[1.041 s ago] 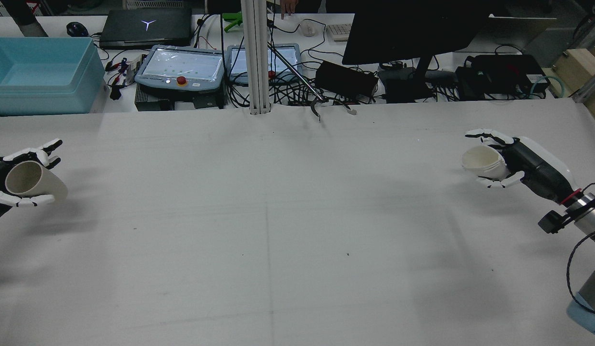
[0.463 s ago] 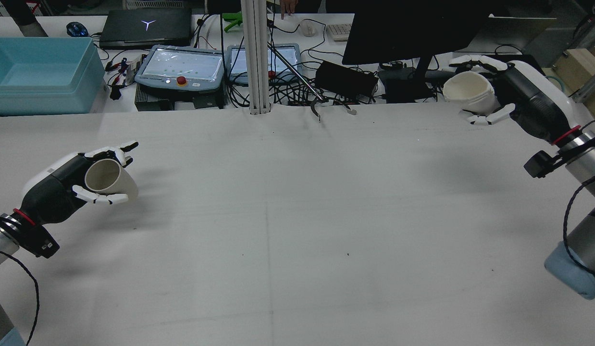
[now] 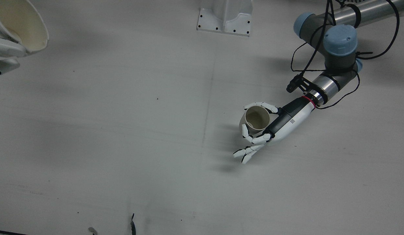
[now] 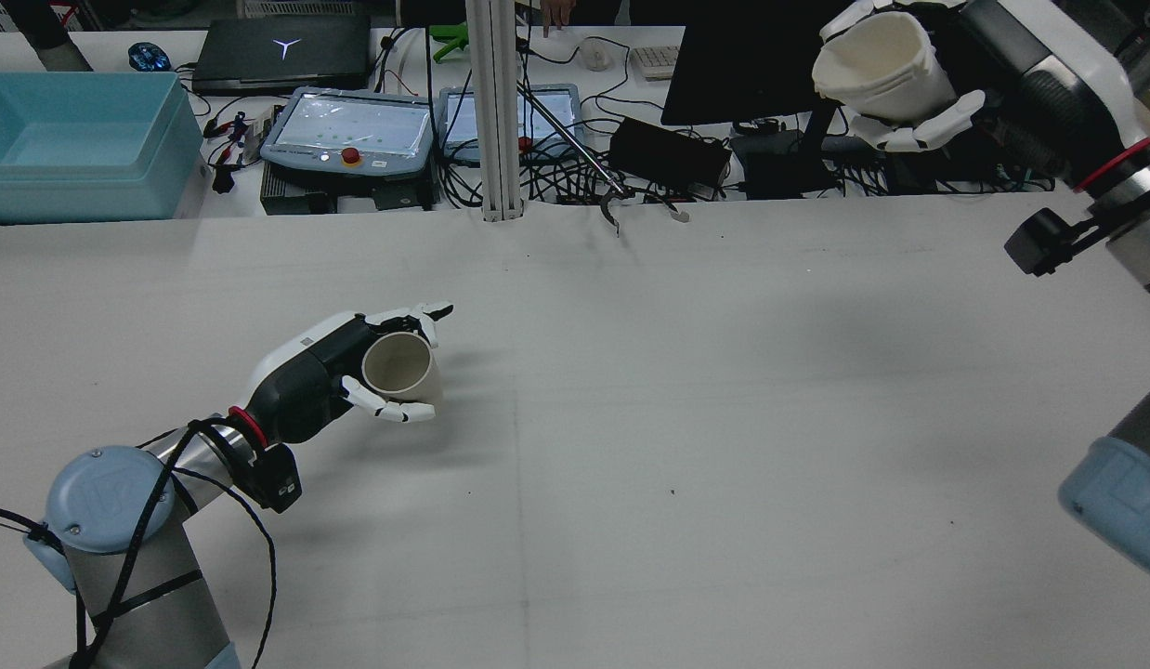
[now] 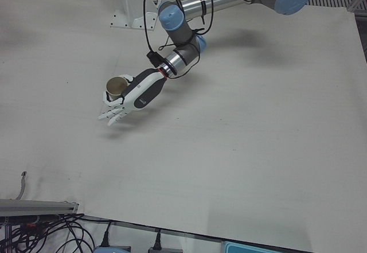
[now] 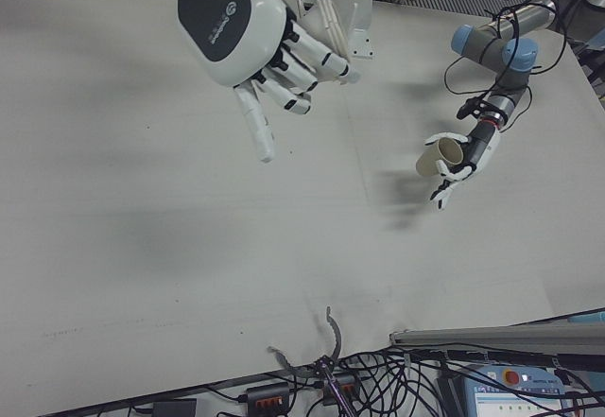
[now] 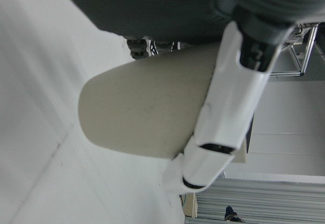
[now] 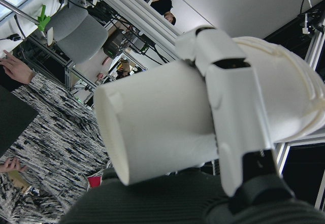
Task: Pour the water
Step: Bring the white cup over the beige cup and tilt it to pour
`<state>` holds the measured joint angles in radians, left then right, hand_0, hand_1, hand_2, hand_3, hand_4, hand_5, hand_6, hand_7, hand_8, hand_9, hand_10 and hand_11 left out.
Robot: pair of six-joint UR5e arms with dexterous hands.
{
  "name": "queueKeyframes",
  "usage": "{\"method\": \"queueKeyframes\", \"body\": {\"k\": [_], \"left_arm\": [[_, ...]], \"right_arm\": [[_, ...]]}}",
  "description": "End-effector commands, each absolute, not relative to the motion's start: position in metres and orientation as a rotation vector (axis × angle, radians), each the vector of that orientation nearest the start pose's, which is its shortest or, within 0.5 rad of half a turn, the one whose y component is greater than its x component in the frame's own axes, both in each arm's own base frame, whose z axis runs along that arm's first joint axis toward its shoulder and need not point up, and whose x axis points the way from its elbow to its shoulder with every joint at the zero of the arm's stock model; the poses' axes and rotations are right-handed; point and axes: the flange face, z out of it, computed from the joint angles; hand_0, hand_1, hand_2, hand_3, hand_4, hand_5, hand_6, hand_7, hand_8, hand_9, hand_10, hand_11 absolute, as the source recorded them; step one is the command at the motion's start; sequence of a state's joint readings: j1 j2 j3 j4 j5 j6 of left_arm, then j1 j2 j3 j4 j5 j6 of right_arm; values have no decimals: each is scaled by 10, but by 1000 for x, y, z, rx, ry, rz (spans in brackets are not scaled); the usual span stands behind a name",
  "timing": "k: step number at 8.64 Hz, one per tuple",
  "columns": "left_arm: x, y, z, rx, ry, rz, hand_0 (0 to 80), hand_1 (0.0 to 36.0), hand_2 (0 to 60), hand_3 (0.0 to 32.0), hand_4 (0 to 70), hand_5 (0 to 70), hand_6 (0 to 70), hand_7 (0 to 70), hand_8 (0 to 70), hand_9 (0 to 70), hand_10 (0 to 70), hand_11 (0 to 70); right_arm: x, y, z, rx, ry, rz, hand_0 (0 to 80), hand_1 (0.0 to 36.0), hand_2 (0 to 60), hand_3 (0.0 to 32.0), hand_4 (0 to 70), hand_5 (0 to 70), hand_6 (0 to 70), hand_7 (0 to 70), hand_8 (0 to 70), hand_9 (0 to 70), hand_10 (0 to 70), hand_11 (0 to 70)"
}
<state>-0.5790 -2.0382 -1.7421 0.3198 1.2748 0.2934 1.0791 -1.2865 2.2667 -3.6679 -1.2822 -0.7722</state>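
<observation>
High over the far right corner of the bench (image 4: 686, 390), the right hand (image 4: 965, 79) has its fingers (image 4: 919, 135) wrapped round a white cup (image 4: 877, 60), mouth tipped toward the middle of the station. Low on the other half, the left hand (image 4: 324, 372) has its fingers (image 4: 385, 409) closed round a beige cup (image 4: 403, 367), just above the bench surface, its long axis near upright and leaning a little, mouth open upward. From the front view this beige cup (image 3: 255, 119) looks empty inside, though water would be hard to see.

The two cups are well apart: the white one sits much higher and far off to the right of the beige one. To my judgement the pour turns on closing that gap, bringing the white cup's lip above the beige cup's mouth. Whether the white cup holds any water cannot be told.
</observation>
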Motion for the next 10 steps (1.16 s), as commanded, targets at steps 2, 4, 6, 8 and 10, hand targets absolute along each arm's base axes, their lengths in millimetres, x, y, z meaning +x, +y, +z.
{"method": "queueKeyframes", "body": {"k": [2, 4, 6, 8, 10], "left_arm": [[524, -446, 223, -622, 2126, -1336, 800, 360, 600, 0, 359, 700, 139, 113, 26, 8, 41, 104], [536, -445, 162, -651, 2156, -1310, 800, 360, 600, 0, 352, 700, 142, 115, 25, 9, 39, 100], [540, -442, 134, -653, 2180, -1287, 800, 360, 600, 0, 360, 700, 147, 121, 27, 10, 40, 101], [539, -442, 131, -651, 2184, -1284, 800, 360, 600, 0, 362, 700, 148, 123, 27, 10, 40, 102], [537, -441, 150, -664, 2190, -1293, 800, 360, 600, 0, 356, 700, 145, 121, 28, 10, 43, 106]], "right_arm": [[-186, -447, 247, -987, 3107, -1820, 800, 360, 600, 0, 480, 242, 676, 700, 397, 540, 0, 0], [-241, -424, 251, -1145, 3105, -1867, 800, 360, 600, 0, 490, 236, 649, 700, 377, 515, 0, 0], [-271, -419, 255, -1256, 3124, -1885, 800, 360, 600, 0, 423, 235, 603, 700, 372, 505, 0, 0], [-263, -412, 248, -1222, 3120, -1860, 800, 360, 600, 0, 393, 233, 581, 700, 366, 496, 0, 0], [-169, -396, 224, -1193, 2980, -1745, 800, 360, 600, 0, 331, 233, 544, 700, 353, 475, 0, 0]]}}
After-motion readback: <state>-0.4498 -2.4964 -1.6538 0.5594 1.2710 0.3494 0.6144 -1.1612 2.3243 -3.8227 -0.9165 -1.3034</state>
